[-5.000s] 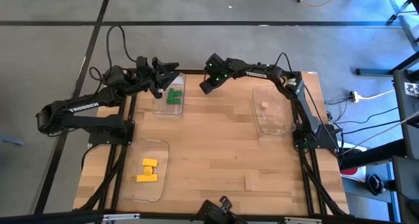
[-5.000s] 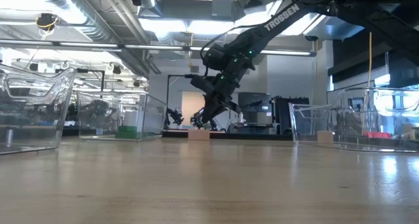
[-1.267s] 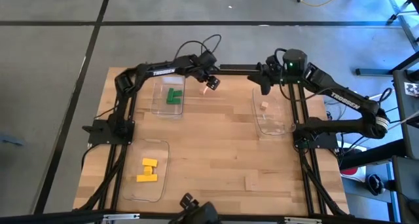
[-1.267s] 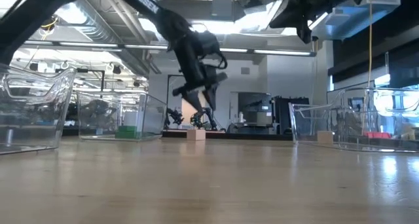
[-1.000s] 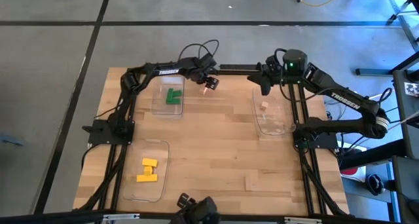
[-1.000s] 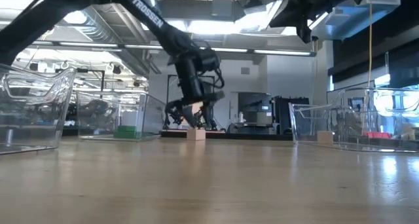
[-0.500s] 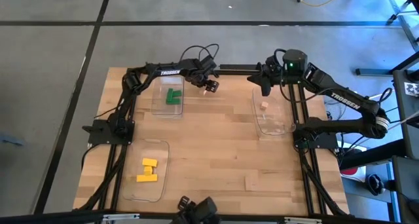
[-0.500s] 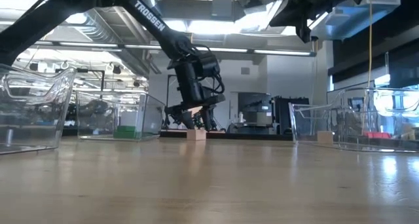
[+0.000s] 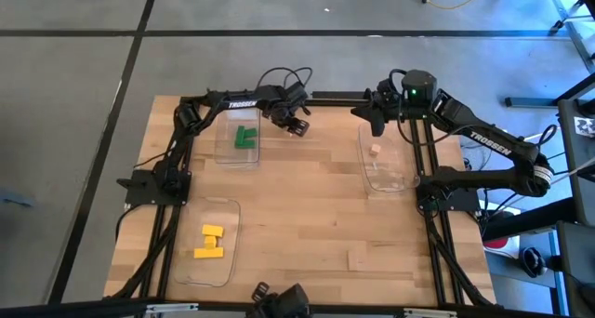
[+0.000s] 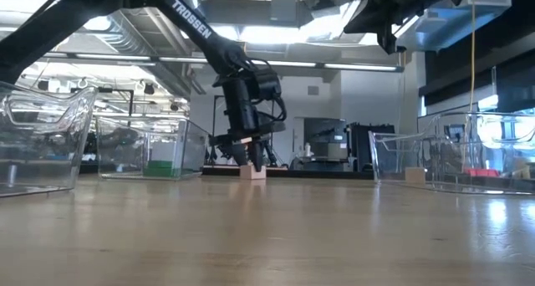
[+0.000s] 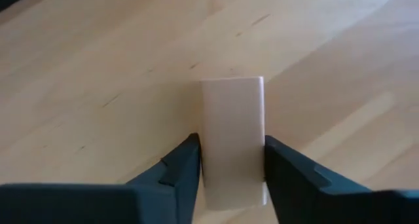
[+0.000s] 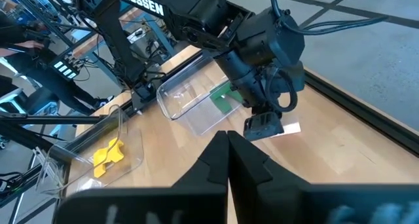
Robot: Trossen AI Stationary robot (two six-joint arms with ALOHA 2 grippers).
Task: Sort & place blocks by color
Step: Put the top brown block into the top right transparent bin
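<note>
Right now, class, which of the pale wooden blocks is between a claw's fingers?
The tan block on the bare table beside the green-brick tray, between the left claw fingers. The other tan block lies untouched in the right-hand tray.

My left gripper (image 9: 297, 125) sits on the table (image 9: 307, 225) just right of the tray (image 9: 239, 137) holding blocks (image 9: 246, 136), its fingers (image 11: 177, 175) either side of a cube (image 11: 233, 135). My right gripper (image 9: 376, 125) hangs further right of that tray.

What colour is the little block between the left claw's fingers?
Pale tan, plain wood: the block shows best in the left wrist view.
</note>
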